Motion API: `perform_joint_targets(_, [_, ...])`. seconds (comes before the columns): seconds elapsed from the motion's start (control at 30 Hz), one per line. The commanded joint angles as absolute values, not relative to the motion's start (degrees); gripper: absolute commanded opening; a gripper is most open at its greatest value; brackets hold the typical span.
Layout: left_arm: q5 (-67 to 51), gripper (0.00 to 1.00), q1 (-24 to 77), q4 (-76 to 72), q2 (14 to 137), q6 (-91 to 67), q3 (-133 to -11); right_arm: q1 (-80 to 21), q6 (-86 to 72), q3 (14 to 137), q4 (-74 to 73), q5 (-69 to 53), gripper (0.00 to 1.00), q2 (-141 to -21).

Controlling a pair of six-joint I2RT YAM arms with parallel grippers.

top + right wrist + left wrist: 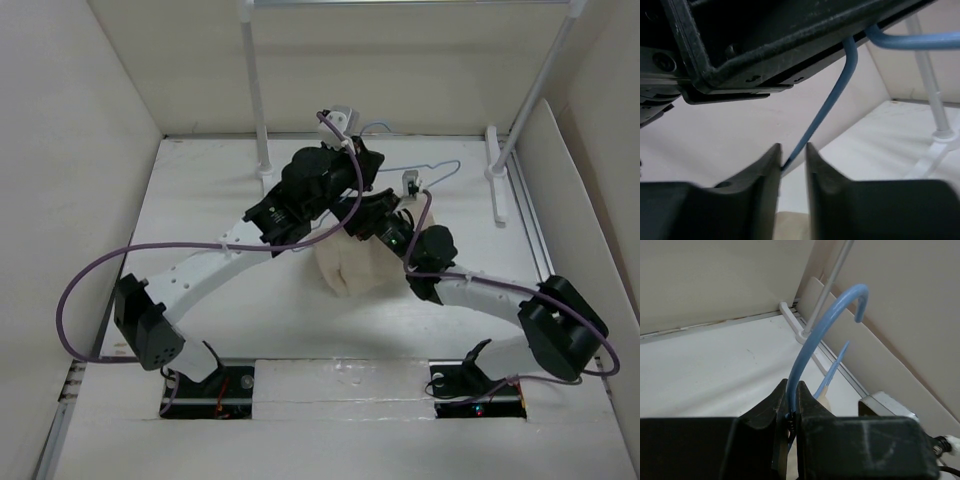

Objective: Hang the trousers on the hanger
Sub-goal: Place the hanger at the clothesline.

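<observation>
With my left pincer (790,392) clamped on the hanger (812,340) just below its hook and my right pincer (792,152) straddling its wire, gripping or not I cannot tell, I should hold the hanger level with the trousers (352,268) hanging over its bar above the table (200,200), under both wrists.

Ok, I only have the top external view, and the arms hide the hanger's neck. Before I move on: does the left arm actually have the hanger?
Observer: Yes. In the left wrist view the left fingers are shut on the hanger wire just below its hook.
Operator: And the right ones?
Observer: The right fingers stand apart. The wire runs down into the gap between them, not clamped.
Operator: Trousers?
Observer: A strip of the trousers shows beneath that gap.
</observation>
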State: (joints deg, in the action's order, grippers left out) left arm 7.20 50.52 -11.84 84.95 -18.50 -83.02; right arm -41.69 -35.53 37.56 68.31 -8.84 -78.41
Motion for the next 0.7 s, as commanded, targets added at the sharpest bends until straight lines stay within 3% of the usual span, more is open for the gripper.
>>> perform_joint_targets(0.0, [8.35,0.00,50.62,-19.16,79.81,-18.81,-83.23,-42.10,-40.07,39.02,79.45,-10.72,0.25,-80.86])
perform_joint_targets(0.13, [9.66,0.00,50.62,-19.77,78.75,-17.76,-82.01,-42.10,-39.12,38.33,77.35,-9.85,0.00,-79.38])
perform_joint_targets(0.37, [15.72,0.00,50.62,-19.78,76.99,-15.56,-79.55,-38.59,-34.72,36.91,65.08,-12.56,0.00,-69.62])
perform_joint_targets(0.6, [17.84,0.00,50.62,-18.03,77.17,-14.06,-80.59,-30.24,-31.90,40.08,49.58,-23.18,0.00,-61.18])
perform_joint_targets(0.63, [17.75,0.03,50.62,-17.76,77.43,-13.98,-80.86,-29.10,-32.08,40.86,48.79,-24.33,0.00,-61.08])
perform_joint_targets(0.67, [17.49,0.25,50.62,-17.67,77.43,-13.80,-80.86,-27.96,-32.60,41.30,48.08,-25.74,0.00,-61.08])
